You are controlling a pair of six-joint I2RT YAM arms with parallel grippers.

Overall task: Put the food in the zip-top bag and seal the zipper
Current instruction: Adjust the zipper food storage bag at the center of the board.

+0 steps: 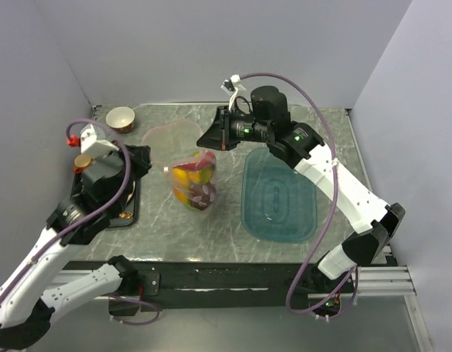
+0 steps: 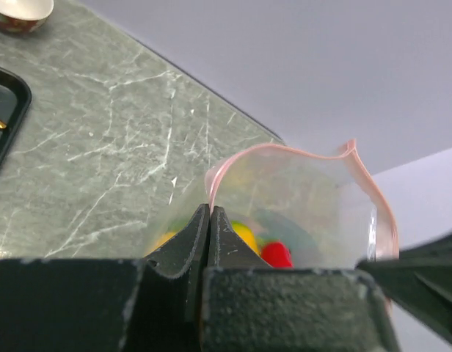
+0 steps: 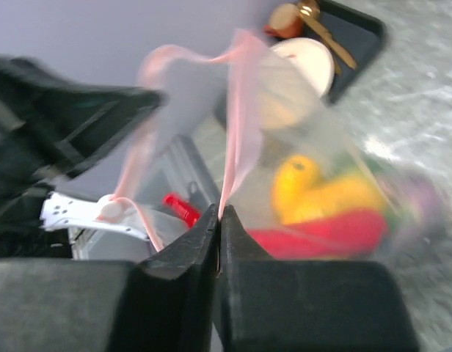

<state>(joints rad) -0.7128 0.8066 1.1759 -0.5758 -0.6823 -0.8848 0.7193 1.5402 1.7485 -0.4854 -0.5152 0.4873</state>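
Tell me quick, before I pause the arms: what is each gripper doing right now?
Left gripper: closed, pinching the zipper of the zip-top bag.
Right gripper: looks closed on the zipper too; view blurred.

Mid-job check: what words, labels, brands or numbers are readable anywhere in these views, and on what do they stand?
None readable.
The zip-top bag, teal tray, black tray and bowl show no lettering.
The right arm shows only green lights, with no legible marking.
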